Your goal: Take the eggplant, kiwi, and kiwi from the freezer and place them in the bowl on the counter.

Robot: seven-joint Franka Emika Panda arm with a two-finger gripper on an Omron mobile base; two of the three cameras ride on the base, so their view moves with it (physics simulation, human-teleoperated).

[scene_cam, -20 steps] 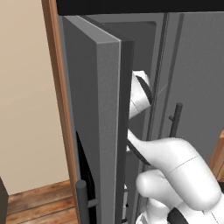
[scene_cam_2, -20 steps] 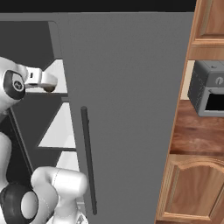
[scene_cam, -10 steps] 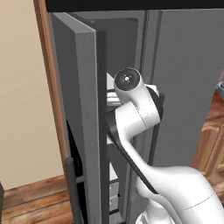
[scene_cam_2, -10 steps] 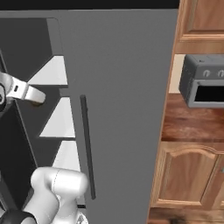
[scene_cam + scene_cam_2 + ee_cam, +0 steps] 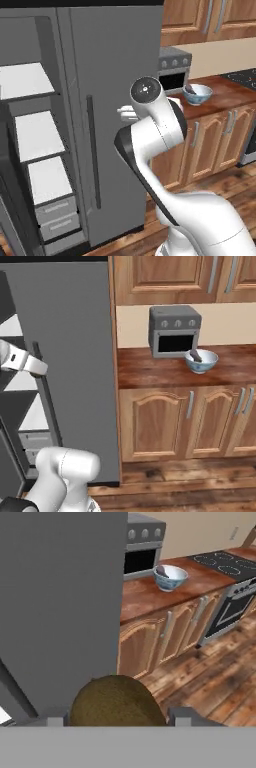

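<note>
The tool (image 5: 117, 714) grips a kiwi (image 5: 116, 703) between its fingertips, in front of the freezer (image 5: 110, 75). Well off on the bench (image 5: 150, 368), the bowl (image 5: 201, 360) holds the eggplant (image 5: 194, 355) beside the toaster oven (image 5: 174, 331).

Gripper (image 5: 118, 718) clamped on kiwi (image 5: 116, 703)

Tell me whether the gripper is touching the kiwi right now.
Touching. In the hand view the kiwi sits squarely between the two fingertips of the gripper, filling the space between them with no gap on either side.
</note>
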